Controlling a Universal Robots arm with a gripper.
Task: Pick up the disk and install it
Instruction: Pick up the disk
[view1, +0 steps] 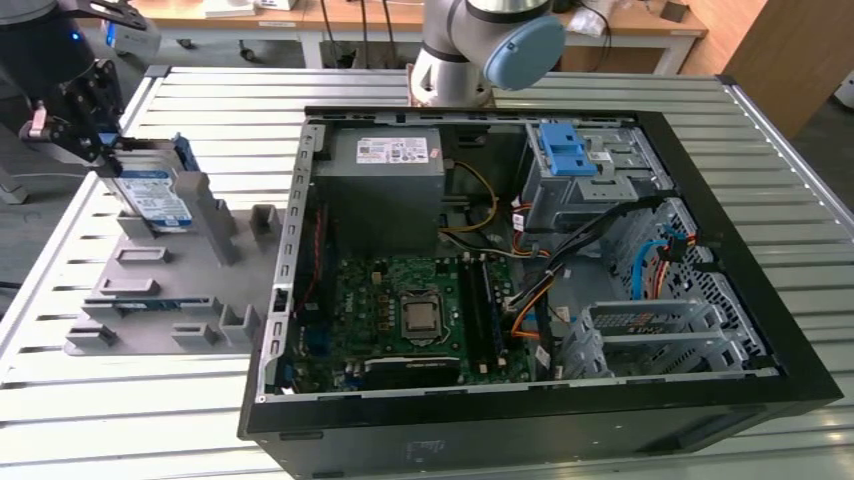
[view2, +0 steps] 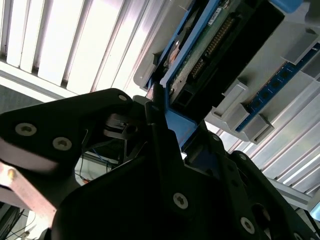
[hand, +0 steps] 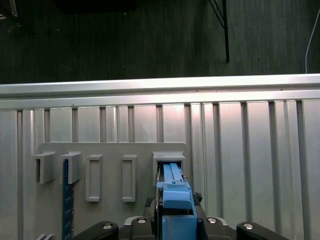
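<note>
The disk (view1: 154, 196) is a silver-grey drive with a white-and-blue label in a blue carrier. It stands on edge, slightly tilted, in a slot of the grey holder (view1: 174, 290) at the exterior view's left. My gripper (view1: 114, 150) is at the disk's upper end, with its black fingers shut on the blue carrier. The second wrist view has the gripper (view2: 160, 100) clamped on the carrier edge, with the disk's (view2: 210, 50) connector side beyond it. In the first wrist view the blue carrier (hand: 172, 192) sits between the gripper's (hand: 172, 220) fingers, against a holder slot (hand: 169, 160).
An open black computer case (view1: 747, 330) lies to the exterior view's right of the holder. It contains a drive cage with blue latch tabs (view1: 567, 150), a grey power supply (view1: 387, 170), a motherboard (view1: 414, 315) and cables. The arm's base (view1: 467, 60) stands behind it on the slatted metal table (view1: 200, 90).
</note>
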